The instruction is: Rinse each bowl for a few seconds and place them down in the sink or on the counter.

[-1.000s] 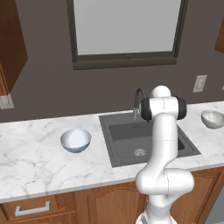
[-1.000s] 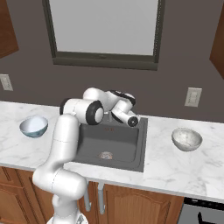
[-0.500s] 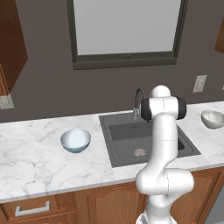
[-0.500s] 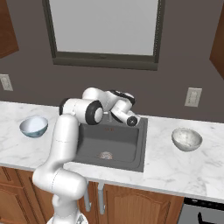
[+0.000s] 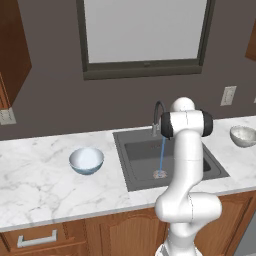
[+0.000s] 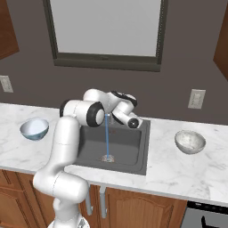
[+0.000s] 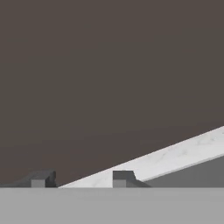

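Water's running: you've got a thin blue stream (image 6: 106,136) coming off the curved faucet (image 5: 158,116) and landing right on the drain (image 6: 106,157) in the middle of the dark sink (image 5: 142,170).

Your pincer (image 7: 81,179) is up by the back edge of the sink, next to the faucet. In the hand view the two dark tips stand apart with nothing between them, and past them you see the dark wall and a slanted strip of the marble table (image 7: 183,151). So it's spread partway and not pinching anything. In the right base view the hand (image 6: 129,119) pokes out toward the sink's back right corner, above the basin.

Both bowls are sitting on the table, neither one in the sink. The blue bowl (image 5: 86,160) is upright on the left stretch of the table (image 5: 35,175), well apart from the sink's left edge. The speckled bowl (image 6: 190,141) is upright on the right stretch, also clear of the sink, closer to the right end of the table. The arm isn't touching either of them.
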